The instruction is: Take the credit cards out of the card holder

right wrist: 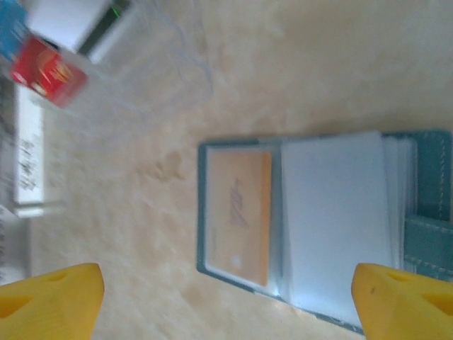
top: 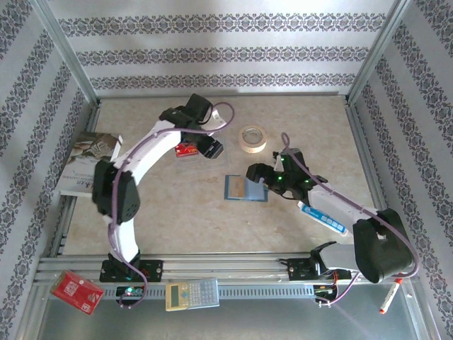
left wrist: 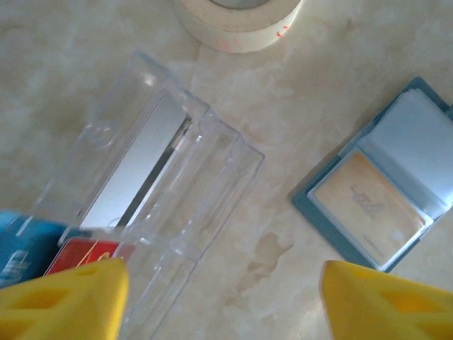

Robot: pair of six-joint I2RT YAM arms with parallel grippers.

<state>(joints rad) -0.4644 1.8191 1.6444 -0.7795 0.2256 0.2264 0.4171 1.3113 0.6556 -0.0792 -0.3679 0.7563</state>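
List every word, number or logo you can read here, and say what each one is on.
No text can be read with certainty.
Gold card in the card holder: a dark script mark, too blurred to read.
Red card: yellow print, blurred.
Tape roll: faint red marks, not legible.
Calculator, booklet, red board: print too small to read.

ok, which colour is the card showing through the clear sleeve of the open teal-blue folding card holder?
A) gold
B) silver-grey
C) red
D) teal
A: a gold plastic card sits behind the clear sleeve on one panel of the open teal-blue folding card holder, plain in both wrist views.
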